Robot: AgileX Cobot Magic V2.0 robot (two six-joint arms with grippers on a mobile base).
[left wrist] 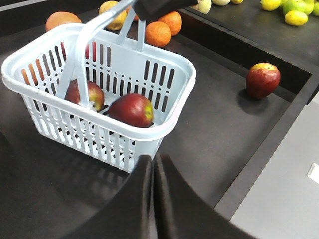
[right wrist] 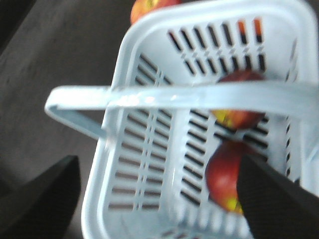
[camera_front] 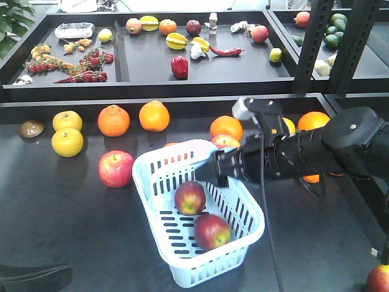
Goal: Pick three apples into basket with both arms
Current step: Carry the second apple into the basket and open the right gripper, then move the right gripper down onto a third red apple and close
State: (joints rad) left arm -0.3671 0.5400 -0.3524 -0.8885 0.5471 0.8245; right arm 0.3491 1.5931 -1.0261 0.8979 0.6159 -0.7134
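A pale blue-white plastic basket (camera_front: 182,267) with slotted sides sits on the dark worktop (camera_front: 67,225). Two dark red apples with yellow-green patches lie inside it. One apple (camera_front: 190,198) is near the middle and the other apple (camera_front: 212,231) is just beside it, closer to the near end. They look like they touch or almost touch.

A third dark red apple (left wrist: 262,80) lies alone on the worktop, well apart from the basket. In the front view it shows at the bottom right corner.

The right black arm (camera_front: 316,149) reaches in from the right, over the far end of the basket. Its gripper (right wrist: 159,199) hangs above the basket with the fingers (right wrist: 45,199) spread wide. The raised loop handle (right wrist: 164,97) crosses in front of them, and they hold nothing. In the left wrist view, a dark part at the top meets the handle, but I cannot tell if it grips it.

The left gripper (left wrist: 152,169) is low, near the close end of the basket. Its two black fingers (left wrist: 134,199) are pressed together with nothing between them.

Behind the basket lie round oranges (camera_front: 154,115), two yellow fruits (camera_front: 67,141) and a brighter pink-red apple (camera_front: 115,168) just left of the basket. A black tray (camera_front: 146,67) farther back holds more fruit and red peppers.
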